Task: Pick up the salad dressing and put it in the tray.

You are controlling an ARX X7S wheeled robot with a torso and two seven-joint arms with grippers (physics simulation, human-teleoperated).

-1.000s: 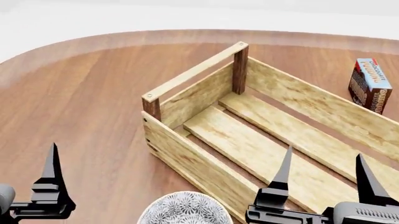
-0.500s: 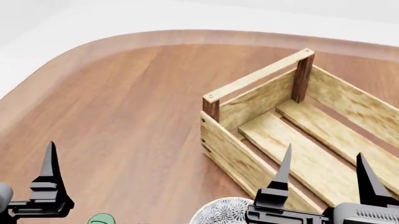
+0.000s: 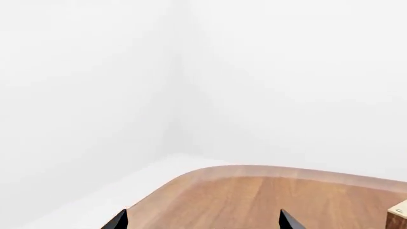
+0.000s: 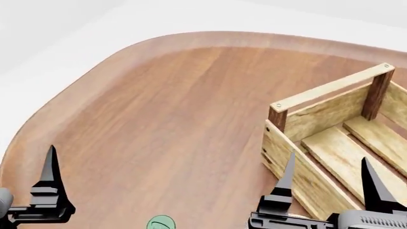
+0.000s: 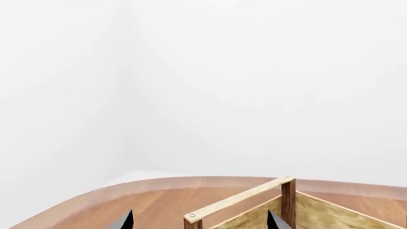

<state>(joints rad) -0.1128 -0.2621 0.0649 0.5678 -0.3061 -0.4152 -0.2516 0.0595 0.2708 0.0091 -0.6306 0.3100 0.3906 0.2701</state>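
Only the round green cap of the salad dressing [image 4: 160, 223] shows, at the bottom edge of the head view between my two arms; its bottle is cut off. The tray [image 4: 318, 143], a light-wood crate with dark corner posts, stands at the right, and its near corner shows in the right wrist view [image 5: 254, 202] and at the frame edge in the left wrist view [image 3: 398, 217]. My right gripper [image 4: 329, 174] hangs open over the tray's near wall, its tips wide apart [image 5: 201, 222]. My left gripper [image 3: 202, 222] is open and holds nothing; one of its fingers [image 4: 49, 174] shows at the far left.
The brown wooden table [image 4: 159, 109] has a rounded far-left corner and a pale rim, with white floor and walls beyond it.
The head view has swung left: the tray slid to the right of the picture, the carton and the patterned bowl left it, and the green cap came further in. The grippers hold their pose.
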